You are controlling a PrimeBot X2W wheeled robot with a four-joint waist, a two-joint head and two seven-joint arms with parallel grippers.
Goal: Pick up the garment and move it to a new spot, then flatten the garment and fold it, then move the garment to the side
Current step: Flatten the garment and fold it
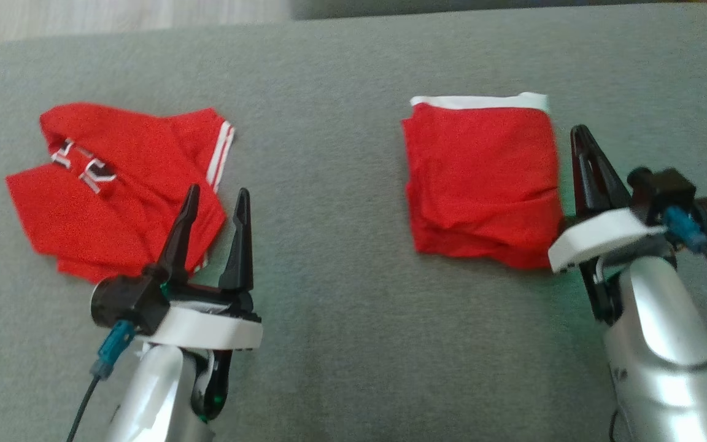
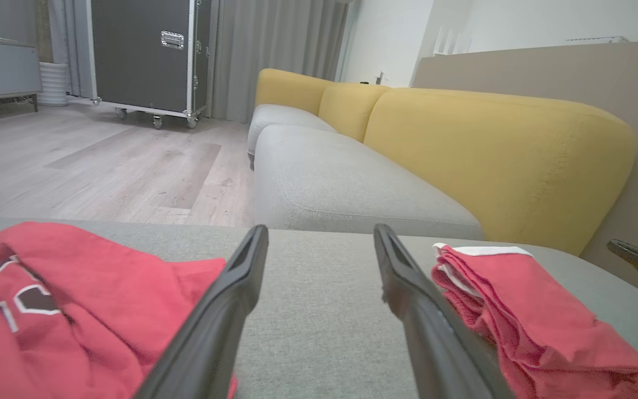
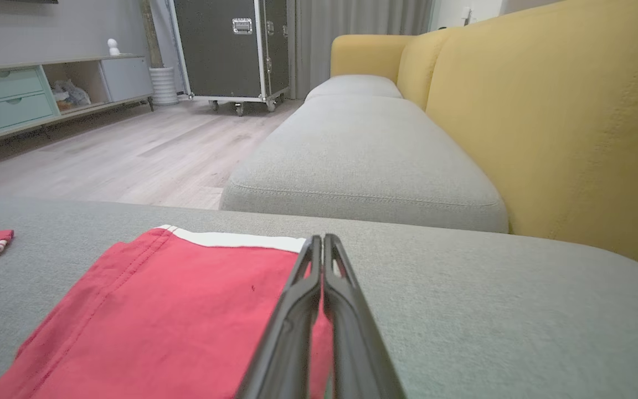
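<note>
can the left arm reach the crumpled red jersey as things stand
Probably yes: the open left end effector sits right at the edge of the red jersey, nothing between them.

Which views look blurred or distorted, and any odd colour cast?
Head view: soft overall, the right hand smeared, a green glow beside the folded garment. Left wrist view: fingers of the left hand soft up close, edges stretched by the wide angle. Right wrist view: evenly lit, no glare.

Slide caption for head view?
A folded red garment by the shut right gripper; open left gripper near a crumpled red shirt, on a grey cushion.
</note>
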